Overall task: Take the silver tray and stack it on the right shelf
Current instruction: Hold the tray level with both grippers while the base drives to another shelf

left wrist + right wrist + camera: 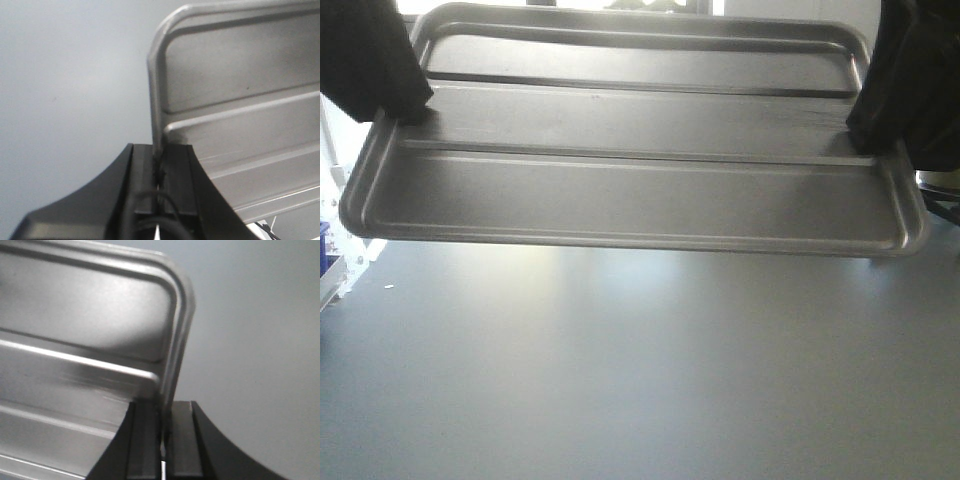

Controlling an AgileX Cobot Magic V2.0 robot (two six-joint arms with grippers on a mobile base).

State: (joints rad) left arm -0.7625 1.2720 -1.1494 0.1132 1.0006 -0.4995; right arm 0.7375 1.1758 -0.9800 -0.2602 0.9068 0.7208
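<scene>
The silver tray (630, 190) hangs in the air above the grey floor, tilted so that its ribbed bottom faces the front camera. My left gripper (405, 110) is shut on its left short rim, and my right gripper (865, 135) is shut on its right short rim. In the left wrist view the black jaws (161, 155) pinch the tray's rim (156, 100). In the right wrist view the jaws (164, 407) pinch the tray's rim (177, 340) the same way. The right shelf is out of view.
The grey floor spreads below the tray. White and blue items (328, 265) stand at the far left edge. A dark object (945, 205) shows at the right edge behind the tray.
</scene>
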